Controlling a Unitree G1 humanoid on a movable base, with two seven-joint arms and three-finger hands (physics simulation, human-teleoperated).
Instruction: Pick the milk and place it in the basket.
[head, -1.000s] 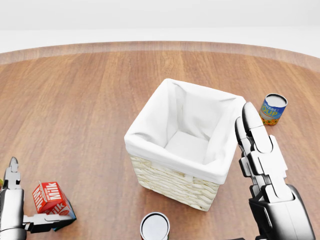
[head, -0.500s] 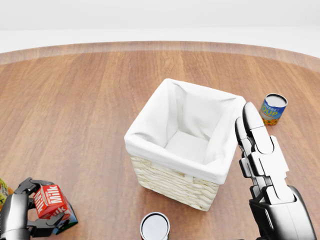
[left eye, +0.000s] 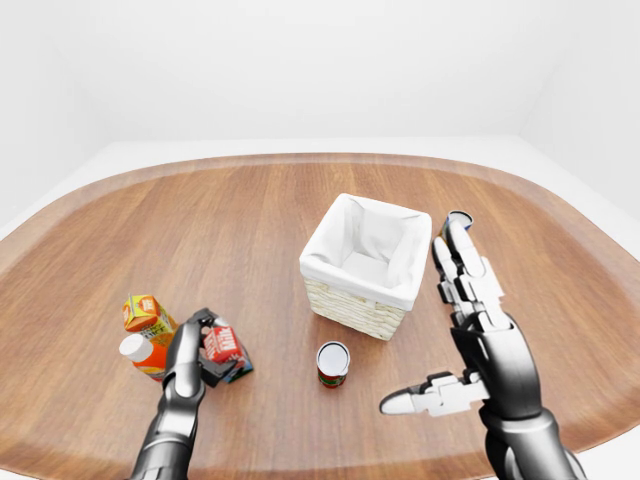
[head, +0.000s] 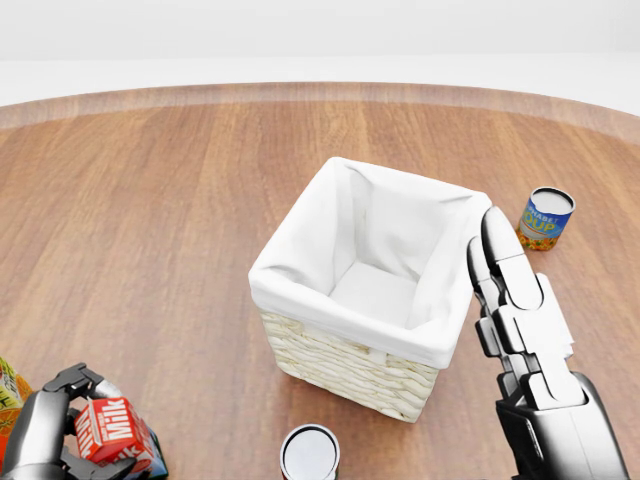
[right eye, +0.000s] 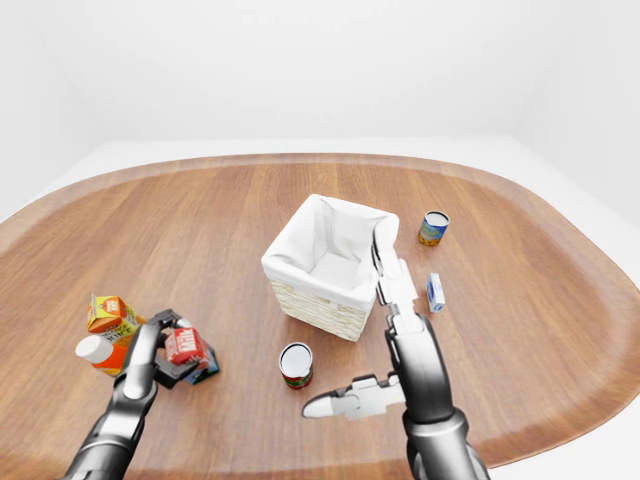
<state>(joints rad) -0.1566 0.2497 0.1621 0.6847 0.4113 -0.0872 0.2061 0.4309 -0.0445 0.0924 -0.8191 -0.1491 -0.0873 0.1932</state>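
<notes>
Sitting low at the left of the head view, the milk (head: 112, 430) is now wrapped by the left hand (left eye: 196, 345), whose fingers have curled round the red carton; a second ago that hand stood open beside it, thumb under the carton. The carton has also shifted a little lower in the head view and seems tilted, though whether it has left the tabletop (left eye: 250, 220) is hard to tell. Just left of the milk in the left-eye view stand an orange juice carton (left eye: 146, 313) and a white-capped orange bottle (left eye: 140, 352). The basket (head: 330, 340), white-lined, sits well apart to the right, with a red can (left eye: 333, 363) between it and the milk. The right hand (left eye: 455, 330) hovers open and empty beside the basket, fingers straight, barely moved. Beyond it stand a soup can (head: 546, 218) and a small blue box (right eye: 435, 291).
</notes>
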